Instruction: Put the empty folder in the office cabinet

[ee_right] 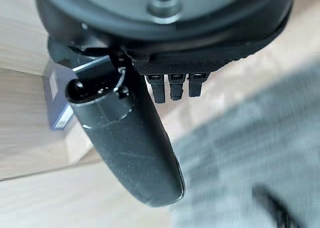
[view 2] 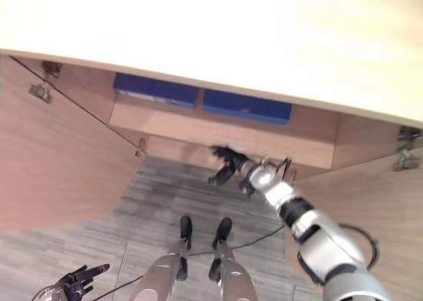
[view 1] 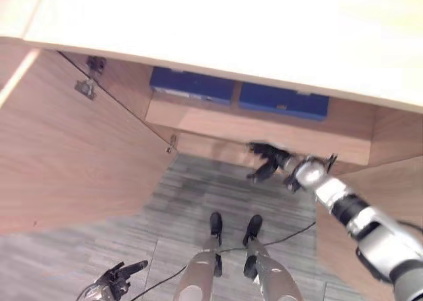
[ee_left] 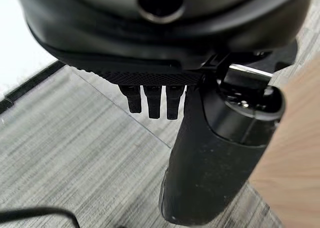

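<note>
Two blue folders lie side by side on the upper shelf of the open wooden cabinet, one on the left [view 1: 192, 86] and one on the right [view 1: 284, 101]. My right hand [view 1: 268, 161] reaches out below that shelf's front edge [view 1: 264, 126], open and holding nothing. In the right wrist view its thumb [ee_right: 130, 143] and fingers [ee_right: 172, 85] are straight, with a corner of a blue folder [ee_right: 52, 95] past them. Low at my left side, my left hand [view 1: 119, 278] hangs over the floor, open and empty, its thumb [ee_left: 210, 158] extended.
The cabinet's left door [view 1: 66, 149] stands swung open toward me, and the right door [view 1: 390, 182] is open beside my right arm. A pale cabinet top [view 1: 231, 23] spans the upper view. Grey striped floor [view 1: 198, 195] lies between the doors.
</note>
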`<state>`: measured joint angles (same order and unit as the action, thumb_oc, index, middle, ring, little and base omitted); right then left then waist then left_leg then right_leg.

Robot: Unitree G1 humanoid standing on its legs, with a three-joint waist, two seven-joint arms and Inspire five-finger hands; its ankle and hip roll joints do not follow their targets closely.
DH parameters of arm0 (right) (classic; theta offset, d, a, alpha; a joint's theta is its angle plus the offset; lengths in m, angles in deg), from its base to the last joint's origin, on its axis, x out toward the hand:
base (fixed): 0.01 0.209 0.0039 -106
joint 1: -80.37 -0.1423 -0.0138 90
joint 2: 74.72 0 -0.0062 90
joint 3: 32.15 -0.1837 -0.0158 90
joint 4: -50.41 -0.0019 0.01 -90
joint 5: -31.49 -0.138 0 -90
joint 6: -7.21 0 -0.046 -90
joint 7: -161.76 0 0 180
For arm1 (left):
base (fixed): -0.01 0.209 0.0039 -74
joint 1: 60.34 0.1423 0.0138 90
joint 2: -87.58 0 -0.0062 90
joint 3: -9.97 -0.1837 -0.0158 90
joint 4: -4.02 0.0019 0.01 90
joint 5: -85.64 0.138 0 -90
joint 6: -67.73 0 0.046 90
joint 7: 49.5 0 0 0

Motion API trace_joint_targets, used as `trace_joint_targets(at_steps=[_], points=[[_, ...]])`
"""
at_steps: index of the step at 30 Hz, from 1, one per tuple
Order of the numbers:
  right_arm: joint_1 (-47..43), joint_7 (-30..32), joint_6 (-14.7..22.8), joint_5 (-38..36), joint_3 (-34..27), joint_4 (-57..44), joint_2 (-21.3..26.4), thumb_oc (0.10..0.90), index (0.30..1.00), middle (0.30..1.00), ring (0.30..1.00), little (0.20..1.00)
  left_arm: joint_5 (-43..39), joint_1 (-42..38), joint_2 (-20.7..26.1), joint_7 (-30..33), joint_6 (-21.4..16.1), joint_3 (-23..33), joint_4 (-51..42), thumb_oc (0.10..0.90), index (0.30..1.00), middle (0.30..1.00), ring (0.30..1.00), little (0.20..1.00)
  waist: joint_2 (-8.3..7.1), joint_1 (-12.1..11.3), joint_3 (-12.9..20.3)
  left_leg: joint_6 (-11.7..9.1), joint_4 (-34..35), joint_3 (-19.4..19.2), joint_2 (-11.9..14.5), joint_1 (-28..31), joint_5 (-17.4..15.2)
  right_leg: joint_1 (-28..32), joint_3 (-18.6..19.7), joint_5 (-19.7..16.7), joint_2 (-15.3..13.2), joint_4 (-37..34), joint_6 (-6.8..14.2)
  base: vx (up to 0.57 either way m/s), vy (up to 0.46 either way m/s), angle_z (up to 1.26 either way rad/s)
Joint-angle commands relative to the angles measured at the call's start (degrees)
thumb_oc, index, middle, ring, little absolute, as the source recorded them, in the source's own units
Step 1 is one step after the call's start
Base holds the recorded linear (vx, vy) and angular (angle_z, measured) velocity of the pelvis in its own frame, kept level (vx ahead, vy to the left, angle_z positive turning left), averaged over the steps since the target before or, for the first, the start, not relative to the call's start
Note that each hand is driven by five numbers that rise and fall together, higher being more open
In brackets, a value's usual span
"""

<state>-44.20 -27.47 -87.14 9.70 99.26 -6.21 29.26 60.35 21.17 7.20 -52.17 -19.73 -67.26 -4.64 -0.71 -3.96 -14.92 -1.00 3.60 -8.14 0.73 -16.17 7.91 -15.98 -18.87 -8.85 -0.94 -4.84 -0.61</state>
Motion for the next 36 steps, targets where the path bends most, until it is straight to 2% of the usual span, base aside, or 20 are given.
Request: trace_joint_targets(at_steps=[1,3,9,10,12,13,14,16,17,19,22,23,24,26,28,29,33,34,35,36], points=[[2.08,-1.64,4.25,-4.96,-4.93,-4.14,-1.23,0.800,0.900,0.900,0.900,0.900,3.36,5.95,3.08,3.41,0.43,0.29,6.16,0.800,0.900,0.900,0.900,0.900,-2.98,1.37,6.12,-1.38,1.40,-0.63,-0.62,2.30,-3.00,3.70,3.68,3.36,-2.74,-0.16,6.07,0.10,0.103,-0.31],[10.36,-3.83,3.77,-6.01,-8.49,-9.20,1.53,0.800,0.900,0.900,0.900,0.900,2.57,7.14,2.31,3.57,0.75,3.24,6.19,0.800,0.900,0.900,0.900,0.900,-3.84,2.09,9.24,-0.99,1.40,-1.52,-0.58,5.84,-4.57,6.74,4.21,4.29,-2.53,-0.16,6.25,0.11,0.112,-0.25],[22.73,-5.24,2.70,-5.45,-13.69,-8.27,1.23,0.800,0.900,0.900,0.900,0.900,2.31,8.71,-0.15,4.18,0.79,5.47,5.68,0.800,0.900,0.900,0.900,0.900,-5.07,3.49,13.29,-0.37,1.40,-3.19,-0.62,10.94,-6.80,10.77,5.54,4.96,-2.00,-0.16,6.58,0.05,0.095,-0.23],[28.23,-5.02,2.35,-4.32,-16.43,-7.16,0.29,0.800,0.900,0.900,0.900,0.900,3.38,9.77,-1.10,3.69,1.19,5.62,5.70,0.800,0.900,0.900,0.900,0.900,-5.53,4.39,14.62,-0.21,1.40,-4.01,-0.53,12.65,-7.68,11.99,5.99,5.05,-1.87,-0.16,6.70,0.04,0.073,-0.41],[30.42,-4.64,2.15,-4.90,-18.05,-5.81,-1.06,0.800,0.900,0.900,0.900,0.900,3.81,10.34,-1.58,3.68,1.30,5.59,5.75,0.800,0.900,0.900,0.900,0.900,-5.73,4.67,15.16,-0.17,1.40,-4.47,-0.45,13.44,-7.96,12.55,6.31,5.09,-1.78,-0.16,6.72,0.03,0.060,-0.33],[32.36,-3.69,2.26,-5.84,-19.96,-2.70,-2.93,0.800,0.900,0.900,0.900,0.900,4.29,10.84,-2.24,3.48,1.36,5.25,5.83,0.800,0.900,0.900,0.900,0.900,-5.75,5.23,15.74,-0.07,1.40,-4.79,-0.48,14.08,-8.23,12.92,6.66,5.07,-1.69,-0.16,6.71,0.04,0.058,-0.35],[35.49,-1.68,2.60,-7.22,-23.26,2.47,-6.41,0.800,0.900,0.900,0.900,0.900,3.88,11.21,-3.96,4.05,-0.48,3.63,5.22,0.800,0.900,0.900,0.900,0.900,-5.71,6.25,16.61,0.25,1.40,-5.60,-0.48,15.04,-8.85,13.45,7.30,5.02,-1.57,-0.13,6.77,0.06,0.084,-0.25],[37.04,1.00,2.84,-10.76,-27.18,8.60,-9.73,0.800,0.900,0.900,0.900,0.900,4.39,9.26,-7.76,4.54,0.12,0.44,4.16,0.800,0.900,0.900,0.900,0.900,-5.07,8.26,17.43,0.52,1.40,-7.60,-0.25,16.21,-9.35,13.46,8.88,4.71,-1.27,-0.11,6.89,0.03,0.074,-0.28],[37.02,1.00,2.85,-10.76,-27.21,8.61,-9.75,0.800,0.900,0.900,0.900,0.900,4.38,9.23,-7.75,4.55,0.12,0.42,4.16,0.800,0.900,0.900,0.900,0.900,-5.11,8.18,17.53,0.52,1.40,-7.69,-0.26,16.04,-9.24,13.28,8.96,4.61,-1.28,-0.13,6.86,0.01,0.086,-0.47],[39.12,2.56,3.45,-17.12,-32.05,18.77,-14.66,0.800,0.900,0.900,0.900,0.900,3.34,8.60,-10.24,3.46,-0.08,-2.80,3.71,0.800,0.900,0.900,0.900,0.900,-4.11,10.31,18.44,0.94,1.40,-10.13,-0.22,17.26,-10.03,12.91,11.38,3.99,-0.91,-0.03,7.09,0.01,0.103,-0.76],[39.18,3.99,3.27,-19.62,-37.37,30.69,-16.71,0.800,0.900,0.900,0.900,0.900,2.85,8.77,-10.88,2.55,-0.42,-3.85,3.90,0.800,0.900,0.900,0.900,0.900,-2.97,11.95,18.45,1.46,1.40,-11.93,-0.37,18.41,-10.85,12.72,13.20,3.55,-0.66,0.19,7.59,0.01,0.074,-0.93],[39.14,3.96,3.29,-19.62,-37.39,30.74,-16.71,0.800,0.900,0.900,0.900,0.900,2.84,8.74,-10.88,2.55,-0.42,-3.86,3.91,0.800,0.900,0.900,0.900,0.900,-2.97,11.88,18.40,1.47,1.40,-11.99,-0.37,18.45,-10.87,12.74,13.26,3.55,-0.64,0.20,7.59,0.00,0.086,-0.62],[39.10,4.91,3.08,-22.18,-41.26,36.86,-16.91,0.800,0.900,0.900,0.900,0.900,2.55,8.37,-10.64,2.17,-0.54,-4.09,4.34,0.800,0.900,0.900,0.900,0.900,-2.30,13.31,18.28,1.90,1.40,-13.55,-0.50,19.06,-11.31,12.38,14.72,3.11,-0.54,0.47,8.00,-0.01,0.082,-0.28],[39.38,5.10,3.15,-23.29,-43.04,39.20,-16.79,0.800,0.900,0.900,0.900,0.900,2.49,8.07,-10.50,1.92,-0.63,-4.29,4.49,0.800,0.900,0.900,0.900,0.900,-2.01,13.89,18.08,2.00,1.40,-14.20,-0.58,19.24,-11.47,12.13,15.45,2.87,-0.51,0.77,8.16,-0.01,0.069,-0.38],[41.33,5.51,3.16,-27.31,-48.94,44.43,-16.12,0.800,0.900,0.900,0.900,0.900,2.90,7.44,-9.89,1.08,-0.56,-4.77,4.91,0.800,0.900,0.900,0.900,0.900,-1.25,16.08,17.49,2.09,1.40,-15.17,-0.71,19.05,-11.49,11.31,16.46,2.56,-0.73,1.38,8.50,-0.02,0.076,-0.53],[41.32,5.50,3.17,-27.31,-48.96,44.45,-16.11,0.800,0.900,0.900,0.900,0.900,2.90,7.42,-9.89,1.07,-0.57,-4.79,4.93,0.800,0.900,0.900,0.900,0.900,-1.24,16.07,17.49,2.10,1.40,-15.17,-0.71,19.04,-11.49,11.29,16.46,2.57,-0.73,1.39,8.50,-0.02,0.061,-0.19],[43.99,6.28,3.83,-28.67,-55.14,48.51,-13.56,0.800,0.900,0.900,0.900,0.900,5.84,7.19,-9.09,-0.28,-0.77,-6.53,5.71,0.800,0.900,0.900,0.900,0.900,-0.60,18.84,16.17,2.25,1.40,-15.45,-0.89,18.16,-11.60,9.62,16.67,2.19,-1.20,2.43,9.21,-0.04,0.060,-0.11],[43.76,6.98,4.64,-29.49,-57.26,48.74,-12.59,0.800,0.900,0.900,0.900,0.900,7.12,6.81,-8.72,-0.52,-0.94,-7.59,5.54,0.800,0.900,0.900,0.900,0.900,0.08,19.66,14.24,2.24,1.40,-15.35,-0.58,17.93,-12.90,8.04,16.72,2.77,-1.49,4.26,10.48,-0.12,0.066,-0.04],[43.42,7.38,5.16,-29.93,-58.04,48.41,-12.02,0.800,0.900,0.900,0.900,0.900,7.71,6.94,-8.53,-0.38,-1.02,-7.72,5.56,0.800,0.900,0.900,0.900,0.900,0.37,19.33,13.02,2.16,1.40,-16.60,0.01,17.59,-12.65,6.86,14.48,2.73,-2.14,5.53,10.72,-0.10,0.057,-0.15],[43.39,7.42,5.16,-29.92,-58.13,48.39,-11.97,0.800,0.900,0.900,0.900,0.900,7.73,6.85,-8.61,-0.37,-1.03,-7.76,5.59,0.800,0.900,0.900,0.900,0.900,0.50,19.20,12.90,2.20,1.40,-16.66,0.05,17.70,-12.82,6.81,14.54,2.90,-2.09,5.79,10.79,-0.11,-0.020,-0.35]])
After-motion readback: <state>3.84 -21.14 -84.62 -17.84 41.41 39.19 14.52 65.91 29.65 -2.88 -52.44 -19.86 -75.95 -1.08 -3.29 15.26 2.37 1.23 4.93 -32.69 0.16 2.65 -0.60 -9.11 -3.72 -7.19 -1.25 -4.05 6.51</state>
